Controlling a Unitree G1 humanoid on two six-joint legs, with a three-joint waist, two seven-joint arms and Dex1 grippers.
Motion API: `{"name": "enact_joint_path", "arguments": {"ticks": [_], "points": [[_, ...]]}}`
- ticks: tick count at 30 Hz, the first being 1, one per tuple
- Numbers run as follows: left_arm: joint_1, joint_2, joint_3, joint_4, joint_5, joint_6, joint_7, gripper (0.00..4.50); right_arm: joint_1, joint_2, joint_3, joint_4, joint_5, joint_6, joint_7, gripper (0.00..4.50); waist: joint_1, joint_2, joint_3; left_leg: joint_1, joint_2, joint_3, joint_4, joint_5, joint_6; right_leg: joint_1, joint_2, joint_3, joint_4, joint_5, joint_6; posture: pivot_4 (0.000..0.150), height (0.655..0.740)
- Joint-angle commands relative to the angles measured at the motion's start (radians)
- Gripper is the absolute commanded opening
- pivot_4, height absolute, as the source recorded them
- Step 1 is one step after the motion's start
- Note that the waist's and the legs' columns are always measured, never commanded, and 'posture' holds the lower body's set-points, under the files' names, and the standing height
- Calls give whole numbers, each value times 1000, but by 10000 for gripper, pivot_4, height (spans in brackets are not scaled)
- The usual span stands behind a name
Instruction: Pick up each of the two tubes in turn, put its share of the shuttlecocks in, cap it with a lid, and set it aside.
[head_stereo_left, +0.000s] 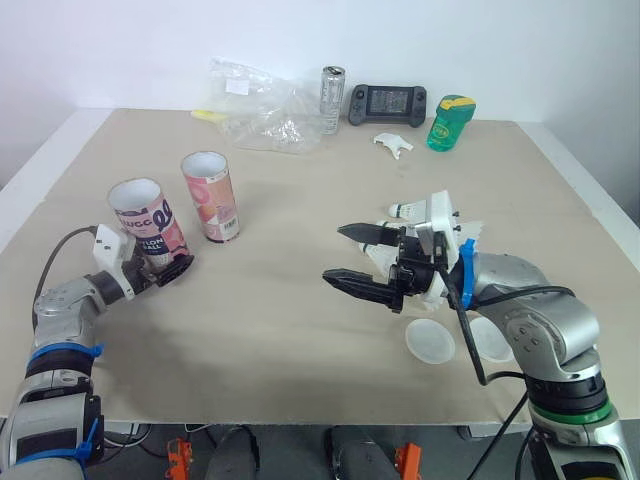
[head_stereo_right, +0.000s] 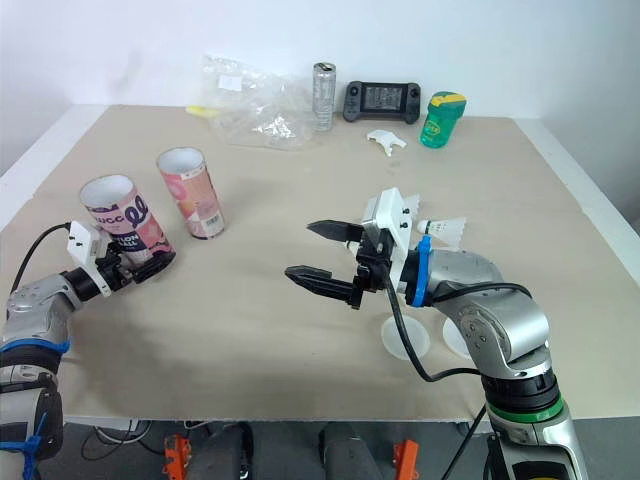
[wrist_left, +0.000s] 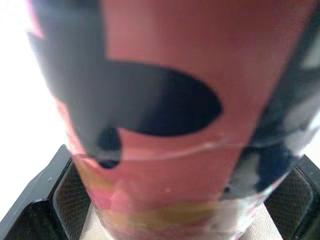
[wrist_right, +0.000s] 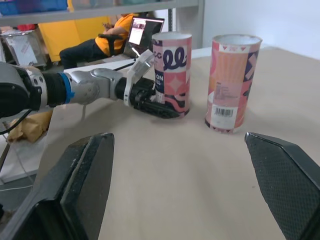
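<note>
left fingers (head_stereo_left: 172, 268): clamping the near tube (head_stereo_left: 148, 222) low down
right fingers (head_stereo_left: 360, 288): hanging wide open over the tabletop (head_stereo_left: 280, 330), gripping nothing

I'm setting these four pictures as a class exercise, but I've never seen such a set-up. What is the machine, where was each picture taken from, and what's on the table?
It is a humanoid robot with two arms, each ending in a black two-fingered gripper. The two wide pictures come from cameras in its head, looking down over a table; the other two come from its wrists. The left gripper is shut round the base of a patterned tube, the pink close-up in the left wrist picture. A second tube stands beside it. The right gripper is open and empty, with shuttlecocks behind it and two white lids nearby. At the far edge are a can, a handheld console, a green bottle and a plastic bag.
</note>
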Motion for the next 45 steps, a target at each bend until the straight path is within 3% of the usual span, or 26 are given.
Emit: {"name": "enact_joint_path", "arguments": {"ticks": [1, 3, 10, 16, 21, 25, 27, 30, 33, 39, 45], "points": [[-14, -5, 4, 20, 12, -30, 18, 42537, 2, -6, -23, -43, 22, -5, -7, 44949, 0, 0, 0, 0, 0, 0, 0, 0, 0, 0, 0, 0, 0, 0, 0, 1500, 7236], [-17, -8, 5, 21, 12, -36, 20, 38092, 2, -8, -22, -41, 22, -7, -9, 45000, 0, 0, 0, 0, 0, 0, 0, 0, 0, 0, 0, 0, 0, 0, 0, 1500, 7236], [28, -23, 3, -57, -4, -38, 10, 38092, 2, -12, -17, -36, 18, -9, -6, 45000, 2, 0, 0, 0, 0, 0, 1, 1, 1, 0, 0, 0, 0, 1, 0, 1500, 7236], [174, -9, -11, -323, -49, 63, -42, 38092, 29, -64, -73, -41, 13, -5, -20, 45000, 2, 0, 0, 0, 0, 0, 0, 1, 0, 0, 0, 0, 0, 2, -4, 1500, 7236], [264, 68, -94, -575, -31, 210, -114, 38092, 89, -163, -205, -77, 73, 33, -9, 45000, 6, 0, 0, 0, 0, 0, 0, 1, 0, 0, 0, 0, 0, 2, -3, 1500, 7236], [228, 194, -195, -755, -27, 372, -229, 38092, 231, -290, -385, -81, 118, 78, 32, 45000, 19, 0, 0, -1, 0, 0, 0, 1, 0, 1, -1, 0, 0, -2, 0, 1500, 7236], [206, 229, -220, -782, -26, 408, -259, 38092, 286, -322, -418, -74, 108, 74, 42, 45000, 18, 0, 0, 0, 0, 0, 0, 1, 0, 1, -1, 0, 0, -4, -3, 1500, 7236], [133, 316, -308, -821, -9, 454, -414, 38092, 443, -346, -500, -61, 61, 65, 64, 45000, 18, -1, 0, 0, 0, 0, 0, 1, 1, 1, -1, 0, 0, -3, -3, 1500, 7236], [111, 379, -401, -813, 47, 396, -523, 38092, 525, -330, -512, -69, 43, 55, 43, 45000, 12, 1, 0, 0, 0, 1, 0, 1, 1, 1, -1, 0, 0, -4, -3, 1500, 7236], [60, 434, -567, -710, 136, 219, -547, 38092, 616, -292, -463, -45, -39, 20, -4, 45000, 9, 2, -1, 2, 0, 0, 0, 1, 1, 1, 0, 0, 0, -3, -4, 1500, 7236], [19, 442, -651, -674, 109, 169, -547, 38092, 612, -234, -386, -31, -70, 16, -54, 45000, 3, 8, -5, 5, 0, 1, 1, 1, 1, 4, -1, 2, 0, -3, -3, 1500, 7236]]}}
